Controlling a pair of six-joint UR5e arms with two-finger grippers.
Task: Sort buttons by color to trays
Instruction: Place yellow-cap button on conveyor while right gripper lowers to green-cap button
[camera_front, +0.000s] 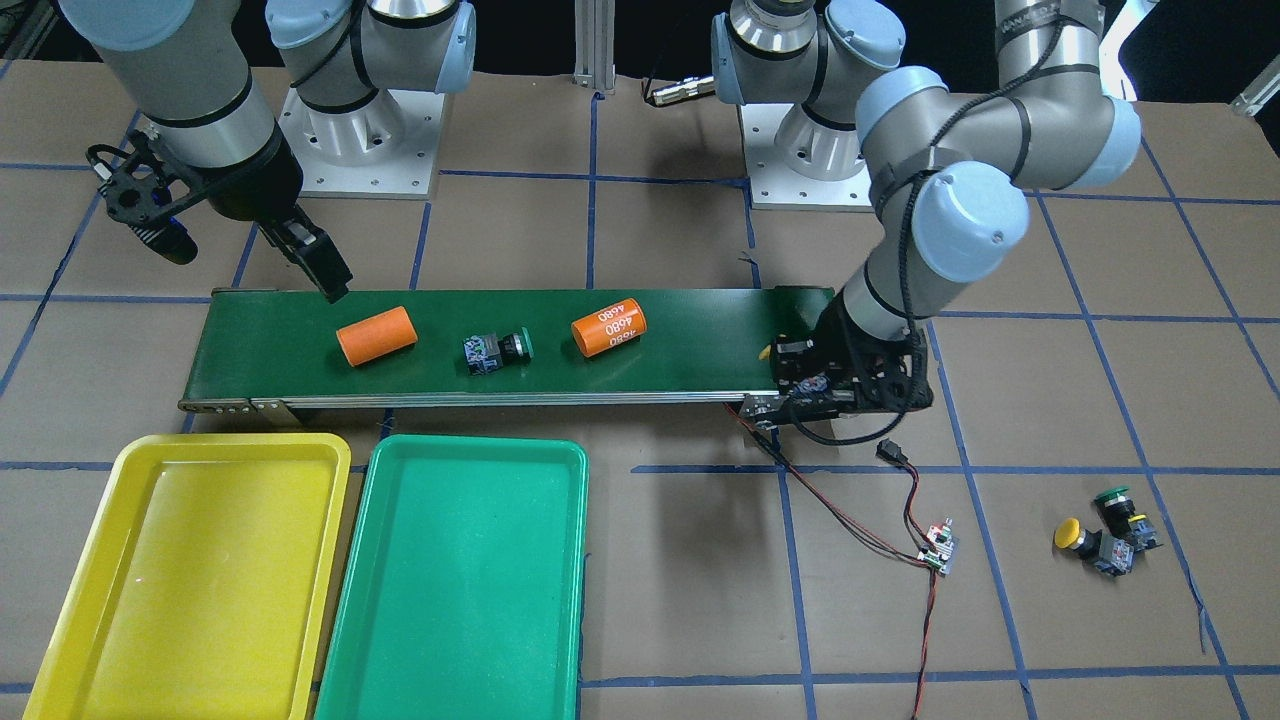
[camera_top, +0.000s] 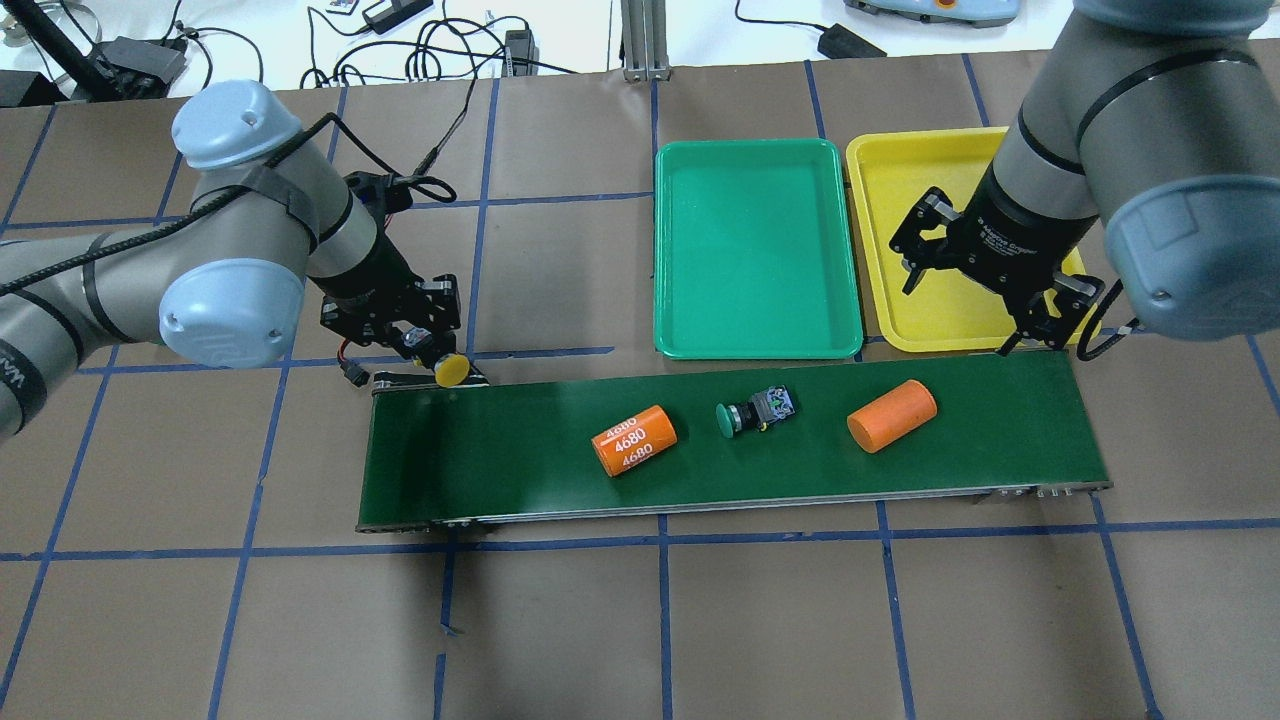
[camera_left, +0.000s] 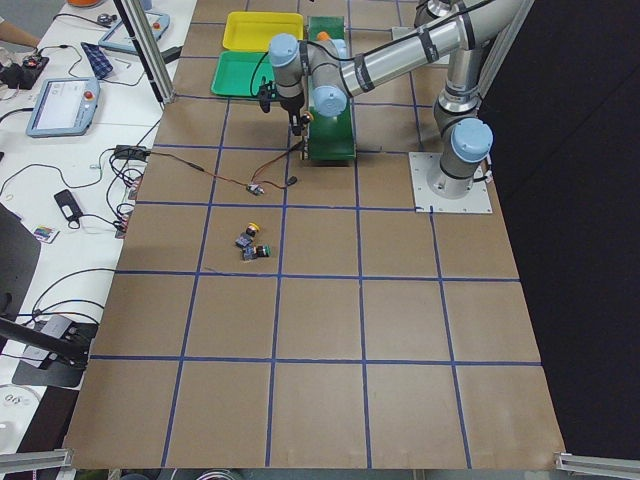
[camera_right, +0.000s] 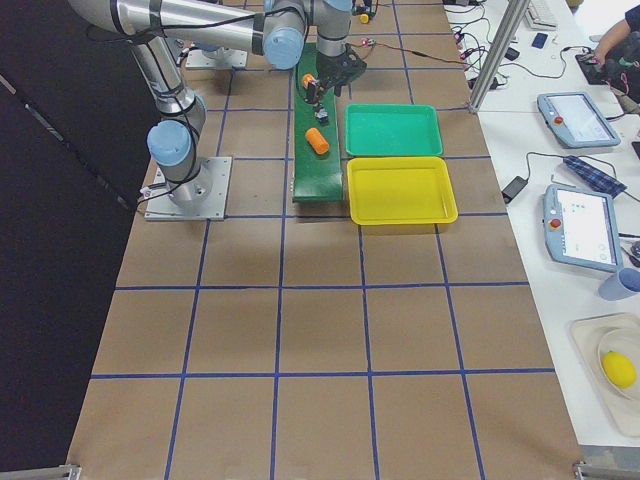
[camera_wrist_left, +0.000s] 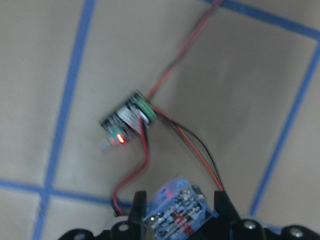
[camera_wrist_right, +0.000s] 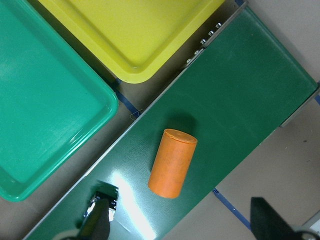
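We found the left gripper (camera_top: 428, 348) closed on a yellow-capped button (camera_top: 452, 370). Its fingers pinched the grey-blue contact block, and the cap poked out at the left end of the conveyor belt (camera_top: 500, 450). We could not tell whether the button touched the belt. The right gripper (camera_top: 960, 305) hung wide open and empty over the near edge of the yellow tray (camera_top: 900, 170), just beside the belt's right end.

The relation that mattered, as we judged it, concerned the green-capped button (camera_top: 752, 411). It lay on its side on the belt, between the labelled orange cylinder (camera_top: 633, 440) and the plain orange cylinder (camera_top: 891, 415). Its long axis ran roughly along the belt, with the cap towards the robot's left. From the open fingers it lay leftward and past the plain cylinder, and the right arm was the nearer one. The green tray (camera_top: 755, 250) sat just beyond it, across the belt's far edge.

That button showed a black body, a patterned block and a small green cap. Two more buttons, yellow (camera_front: 1085, 540) and green (camera_front: 1120, 510), lay together on the table, well apart from the belt
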